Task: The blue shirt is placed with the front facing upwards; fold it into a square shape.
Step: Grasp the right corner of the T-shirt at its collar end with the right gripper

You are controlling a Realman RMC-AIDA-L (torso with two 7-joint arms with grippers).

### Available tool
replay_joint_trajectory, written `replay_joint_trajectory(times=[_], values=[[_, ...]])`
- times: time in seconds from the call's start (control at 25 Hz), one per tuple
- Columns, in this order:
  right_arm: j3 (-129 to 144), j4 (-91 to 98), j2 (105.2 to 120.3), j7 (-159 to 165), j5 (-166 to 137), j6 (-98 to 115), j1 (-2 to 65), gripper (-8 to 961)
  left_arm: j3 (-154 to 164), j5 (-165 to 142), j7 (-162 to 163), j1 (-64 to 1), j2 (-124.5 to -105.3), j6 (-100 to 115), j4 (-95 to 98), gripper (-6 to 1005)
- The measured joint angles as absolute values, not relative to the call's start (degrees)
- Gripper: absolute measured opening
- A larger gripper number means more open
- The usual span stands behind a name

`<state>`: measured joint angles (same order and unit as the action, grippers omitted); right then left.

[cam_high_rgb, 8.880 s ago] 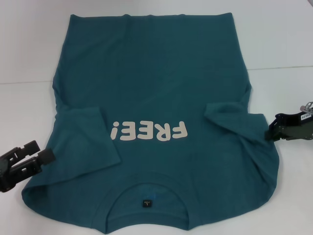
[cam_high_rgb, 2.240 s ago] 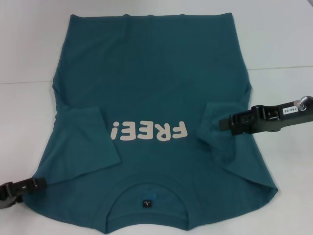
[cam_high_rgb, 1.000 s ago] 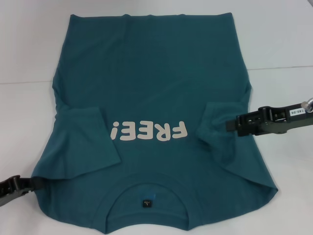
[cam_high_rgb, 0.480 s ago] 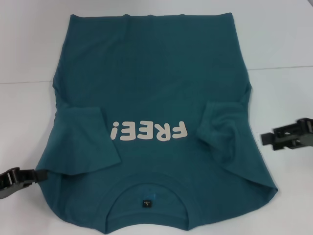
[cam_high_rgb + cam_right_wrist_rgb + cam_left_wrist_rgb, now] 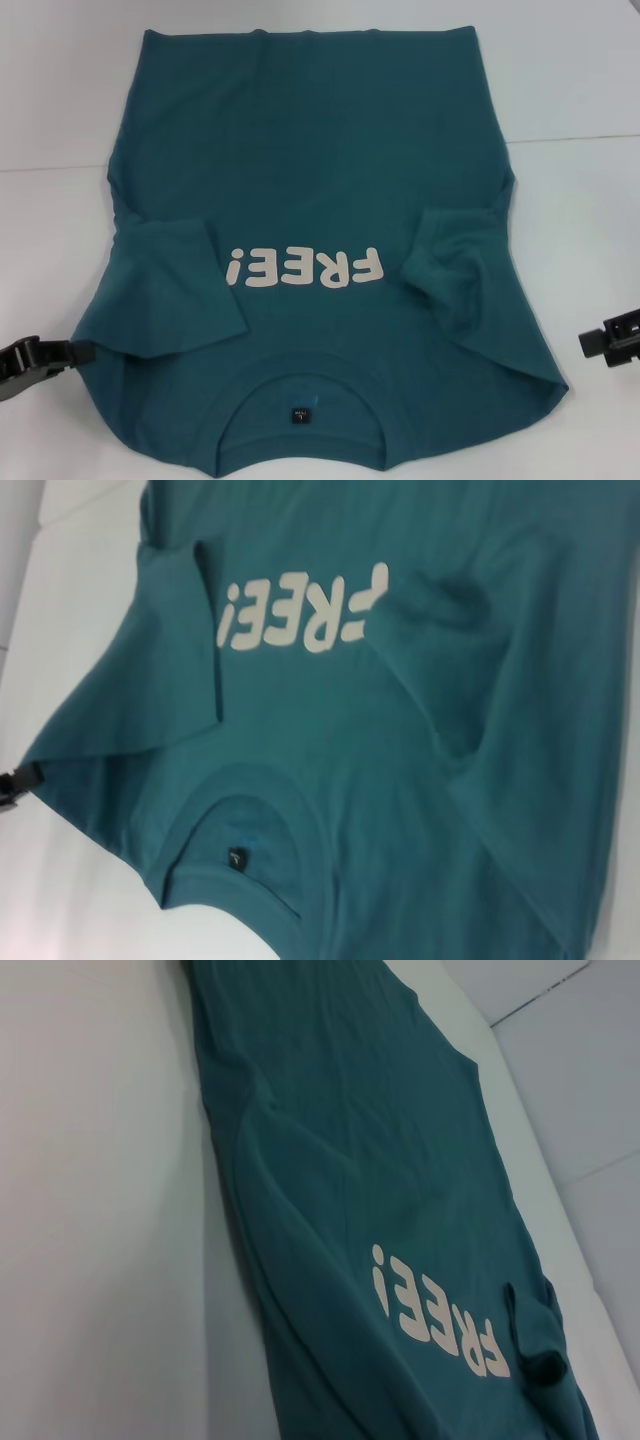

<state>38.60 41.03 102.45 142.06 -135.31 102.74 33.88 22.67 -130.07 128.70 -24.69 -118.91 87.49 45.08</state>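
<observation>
From your head camera, the blue shirt (image 5: 310,250) lies flat on the white table (image 5: 580,120), collar nearest. The left gripper (image 5: 75,352) touches its shoulder edge; the right gripper (image 5: 590,342) sits apart. The left claw is closed, the right one partly spread. Both wrist cameras show shirt lettering.

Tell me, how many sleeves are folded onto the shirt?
2. One sleeve lies folded inward on the robot's left side of the blue shirt, beside the "FREE!" letters; the other sleeve lies on the right side.
</observation>
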Motion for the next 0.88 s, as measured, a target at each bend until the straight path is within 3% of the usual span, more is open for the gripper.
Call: replay_joint_trajectory(times=[0.24,0.88], values=[[38.6,40.6,102.76,144.2,-138.4,101.5,34.0,502,22.7,-130.1,128.7,-24.5,-118.92,87.0,45.1,22],[39.0,36.4,105.77,148.4,-142.3,91.9,34.0,490,22.7,-130.1,128.7,-24.2,-119.22,85.7,45.1,25]])
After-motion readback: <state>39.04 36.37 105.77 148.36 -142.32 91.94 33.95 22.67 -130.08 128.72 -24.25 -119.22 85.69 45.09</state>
